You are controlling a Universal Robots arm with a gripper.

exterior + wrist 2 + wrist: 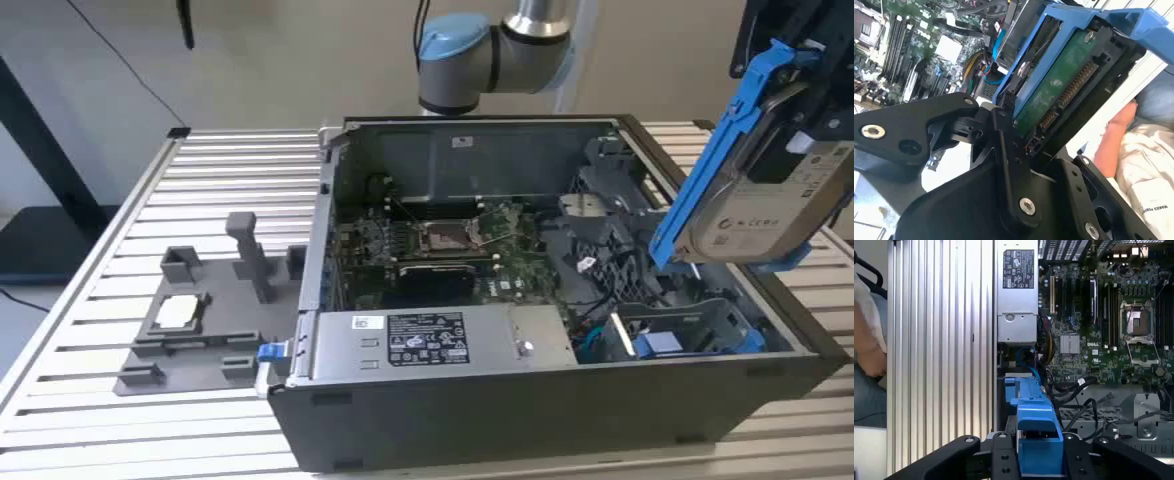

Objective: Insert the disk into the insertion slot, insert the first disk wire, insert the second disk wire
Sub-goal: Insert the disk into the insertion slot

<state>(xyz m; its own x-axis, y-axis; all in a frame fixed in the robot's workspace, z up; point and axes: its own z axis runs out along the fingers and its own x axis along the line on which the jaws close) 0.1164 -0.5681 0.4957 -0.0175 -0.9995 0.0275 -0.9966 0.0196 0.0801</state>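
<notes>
The disk [781, 205], clamped in the jaws and held tilted above the case [534, 410], well apart from the insertion slot [687, 322], could be jammed against its wall if lowered misaligned.

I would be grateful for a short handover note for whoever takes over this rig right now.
The gripper is shut on the disk, clamping its blue carrier.
The disk hangs tilted over the open computer case, at the exterior view's right. Its connector has nothing plugged in.
The insertion slot sits in the case below the disk, with no disk in it.
Done: the disk is grasped and lifted.
Left: seating the disk in the slot and plugging in both wires.
</notes>
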